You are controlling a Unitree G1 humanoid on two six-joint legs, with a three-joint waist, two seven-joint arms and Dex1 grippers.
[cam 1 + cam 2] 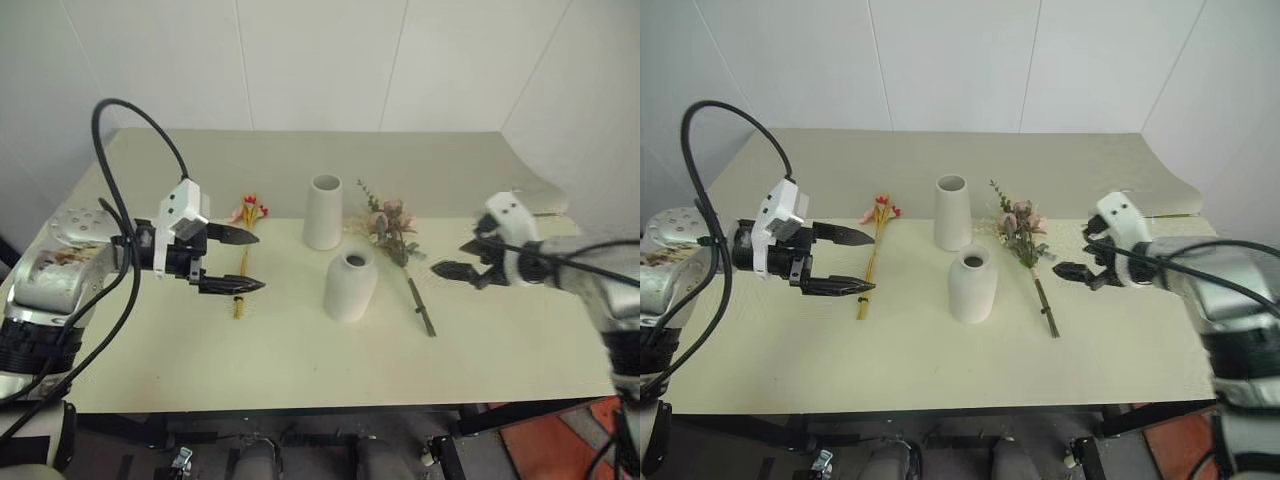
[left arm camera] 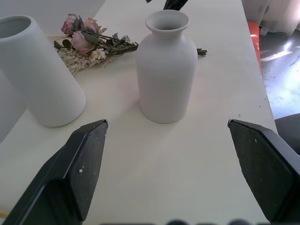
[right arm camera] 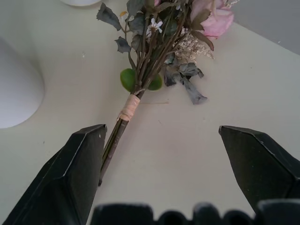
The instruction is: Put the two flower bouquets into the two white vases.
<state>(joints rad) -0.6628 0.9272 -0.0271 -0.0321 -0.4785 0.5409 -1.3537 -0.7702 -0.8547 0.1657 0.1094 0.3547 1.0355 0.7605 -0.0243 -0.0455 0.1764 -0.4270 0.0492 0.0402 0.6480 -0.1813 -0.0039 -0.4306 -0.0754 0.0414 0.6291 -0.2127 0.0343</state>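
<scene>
Cream-coloured bench (image 1: pixel 150 350) with bare room along its near edge. Going left to right: the left end effector (image 1: pixel 242 261) hovers with fingers spread wide, empty, over the slim red-bloomed bouquet (image 1: pixel 244 250), which lies lengthwise, blooms away from the robot. Next stand the tall vase (image 1: pixel 323 211) and, nearer, the short bottle vase (image 1: pixel 350 285), both upright. The rose bouquet (image 1: pixel 395 240) lies angled, stems nearward. Beside its stems the right end effector (image 1: pixel 452 258) hovers spread wide, empty. White walls (image 1: pixel 320 60) behind.

Between my left gripper's (image 2: pixel 171 176) wide-spread black fingers (image 2: pixel 77 173), the short bottle-shaped white vase (image 2: pixel 166 70) stands upright on the table (image 2: pixel 215 154); the taller white vase (image 2: pixel 37 70) stands beside it, the rose bouquet (image 2: pixel 91 42) lying behind.
</scene>
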